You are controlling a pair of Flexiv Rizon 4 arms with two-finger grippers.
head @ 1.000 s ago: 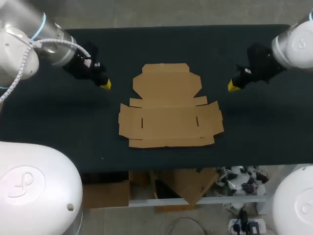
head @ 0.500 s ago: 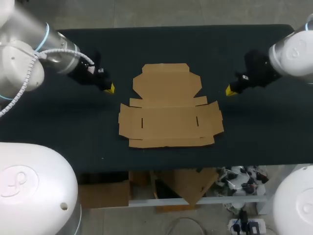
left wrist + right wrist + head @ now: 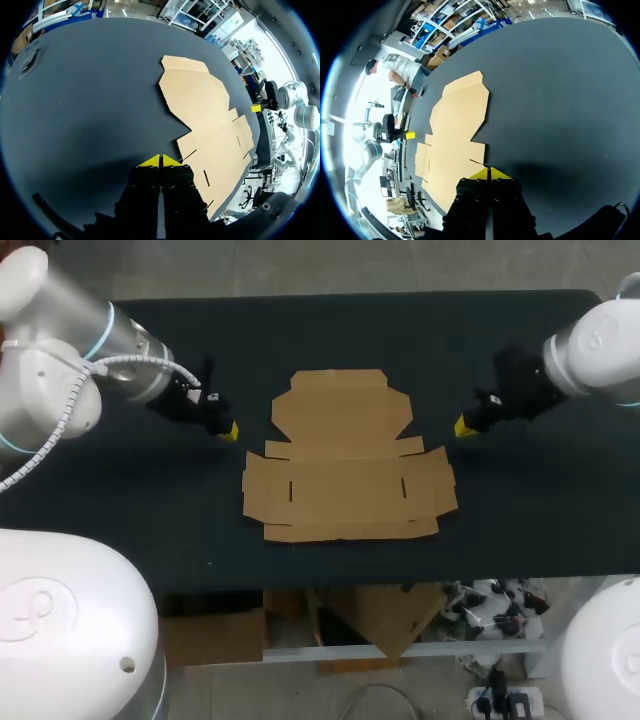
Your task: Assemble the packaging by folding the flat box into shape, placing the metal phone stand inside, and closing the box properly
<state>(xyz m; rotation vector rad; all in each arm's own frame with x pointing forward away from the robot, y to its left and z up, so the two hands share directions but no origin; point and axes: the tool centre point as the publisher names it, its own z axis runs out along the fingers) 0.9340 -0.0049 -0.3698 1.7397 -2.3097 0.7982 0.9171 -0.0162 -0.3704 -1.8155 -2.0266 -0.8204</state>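
A flat brown cardboard box blank (image 3: 345, 460) lies unfolded in the middle of the dark table (image 3: 120, 510). My left gripper (image 3: 230, 430) hangs just off the blank's left edge, shut and holding nothing. My right gripper (image 3: 461, 426) is just off the blank's right edge, shut and empty too. In the left wrist view the shut yellow tips of the left gripper (image 3: 160, 160) point at the blank (image 3: 210, 125) close ahead. In the right wrist view the right gripper (image 3: 489, 173) is shut beside the blank (image 3: 452, 135). The metal phone stand lies at the table's far left corner.
The table just beyond the blank (image 3: 350, 330) is bare dark cloth. The blank's near edge lies a short way in from the table's front edge (image 3: 400, 575).
Both arms have moved inward and slightly toward the front, bringing each shut gripper closer to the blank's side edges. The blank has not moved.
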